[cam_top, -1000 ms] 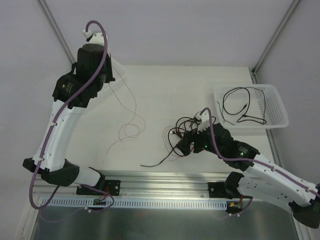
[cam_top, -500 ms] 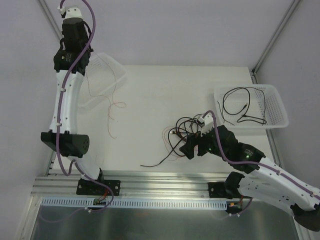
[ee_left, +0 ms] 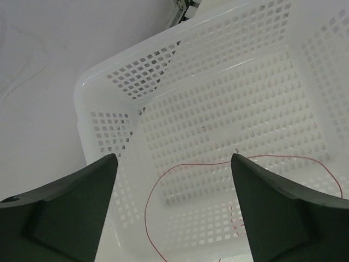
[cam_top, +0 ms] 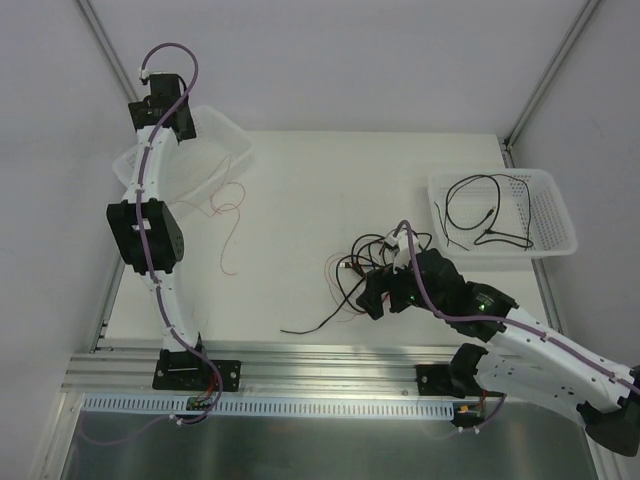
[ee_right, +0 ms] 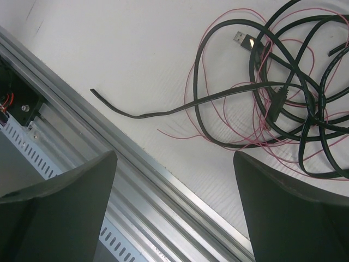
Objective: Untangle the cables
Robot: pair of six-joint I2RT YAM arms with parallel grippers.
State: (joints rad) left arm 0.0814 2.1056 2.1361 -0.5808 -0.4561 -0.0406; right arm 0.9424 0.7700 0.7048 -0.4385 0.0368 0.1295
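Cables, thin black leads with small plugs knotted up with thin red wires, lie in a heap near the middle of the near edge of the white table. One black tail trails out toward that edge. The right fingers hover over the heap, spread wide with nothing between them, much as a second ago. Further back, at the right edge, a white perforated plastic basket holds a few black leads, apparently sorted.

The real change is at the far left corner. A second ago the left arm had a single red wire dangling over the left of the table; it has since swung over a second white perforated basket. The left fingers now stand apart and empty. The wire lies looped in that basket, its tail seemingly spilling over the rim onto the table. One strand looks freed, while the knotted heap is yet to be worked.
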